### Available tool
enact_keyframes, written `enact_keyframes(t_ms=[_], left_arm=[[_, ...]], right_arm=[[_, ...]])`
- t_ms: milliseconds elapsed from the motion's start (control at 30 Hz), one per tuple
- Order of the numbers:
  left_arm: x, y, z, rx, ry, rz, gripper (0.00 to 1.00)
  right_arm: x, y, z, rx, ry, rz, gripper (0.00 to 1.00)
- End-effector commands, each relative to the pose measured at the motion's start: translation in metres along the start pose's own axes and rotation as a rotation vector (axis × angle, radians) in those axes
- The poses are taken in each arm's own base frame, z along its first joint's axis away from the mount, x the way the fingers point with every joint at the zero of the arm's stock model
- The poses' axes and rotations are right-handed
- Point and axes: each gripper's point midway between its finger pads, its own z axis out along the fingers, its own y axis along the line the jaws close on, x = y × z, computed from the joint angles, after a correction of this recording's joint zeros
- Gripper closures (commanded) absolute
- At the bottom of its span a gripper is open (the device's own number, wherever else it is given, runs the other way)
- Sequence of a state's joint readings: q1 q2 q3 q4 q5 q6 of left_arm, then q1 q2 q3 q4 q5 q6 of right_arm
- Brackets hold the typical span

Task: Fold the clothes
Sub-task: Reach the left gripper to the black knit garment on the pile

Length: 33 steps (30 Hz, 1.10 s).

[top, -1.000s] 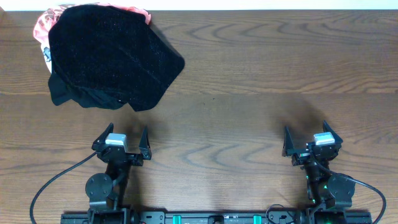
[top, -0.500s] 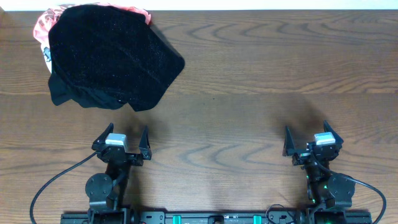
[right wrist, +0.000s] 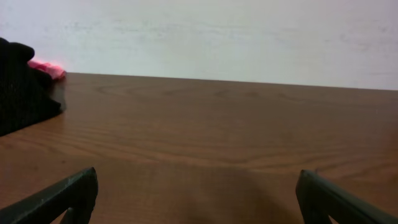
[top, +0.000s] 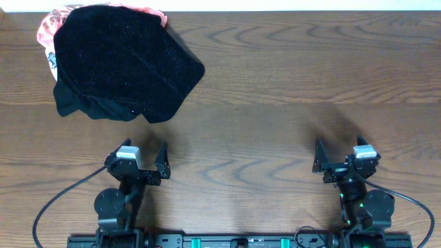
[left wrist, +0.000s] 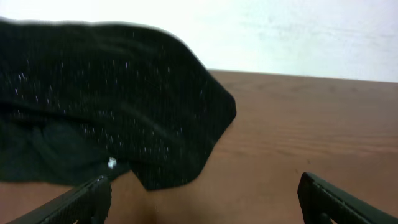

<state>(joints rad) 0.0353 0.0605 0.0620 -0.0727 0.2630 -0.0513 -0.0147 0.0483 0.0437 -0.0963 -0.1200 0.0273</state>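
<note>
Clothes (top: 117, 69) are bunched in one heap at the far left corner of the table (top: 296, 83) — big speckled black garment (top: 131, 58) on top, smoother black top (top: 76, 103) peeking out at its near edge, coral-pink shirt (top: 47, 27) poking out behind. Left gripper (top: 136, 158) and right gripper (top: 340, 157) hover near the front edge, well apart from the pile — both spread wide, holding nothing.

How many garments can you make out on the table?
3, piled at the far left: black speckled garment on top, matte black top poking out at its near edge, coral-pink shirt peeking out behind. More may be hidden underneath.
</note>
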Motion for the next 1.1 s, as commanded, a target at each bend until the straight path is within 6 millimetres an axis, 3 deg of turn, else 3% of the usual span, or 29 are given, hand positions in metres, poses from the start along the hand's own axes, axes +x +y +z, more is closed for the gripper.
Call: enact_keyframes(t_ms=[0, 133, 300, 600, 800, 933, 1067], left_arm=[[-0.032, -0.008, -0.003, 0.021, -0.01, -0.04, 0.04], [-0.058, -0.01, 0.005, 0.014, 0.052, -0.073, 0.04], [-0.084, -0.01, 0.029, -0.001, 0.212, -0.108, 0.04], [-0.094, -0.014, 0.085, 0.028, 0.621, -0.209, 0.04], [-0.088, -0.006, 0.122, 0.033, 0.719, -0.179, 0.02], [-0.082, 0.003, 0.134, 0.03, 0.716, -0.153, 0.02], [-0.097, 0.031, 0.143, -0.035, 0.638, -0.172, 0.02]], right_arm=[[-0.03, 0.004, -0.002, -0.013, -0.018, 0.027, 0.01], [-0.056, 0.008, 0.004, -0.036, 0.03, 0.057, 0.01], [-0.084, 0.021, 0.028, -0.114, 0.177, 0.083, 0.01], [-0.113, 0.055, 0.089, -0.341, 0.442, 0.18, 0.01], [-0.111, 0.083, 0.128, -0.562, 0.467, 0.255, 0.01], [-0.085, 0.084, 0.14, -0.581, 0.528, 0.268, 0.01], [-0.066, 0.082, 0.148, -0.586, 0.558, 0.221, 0.01]])
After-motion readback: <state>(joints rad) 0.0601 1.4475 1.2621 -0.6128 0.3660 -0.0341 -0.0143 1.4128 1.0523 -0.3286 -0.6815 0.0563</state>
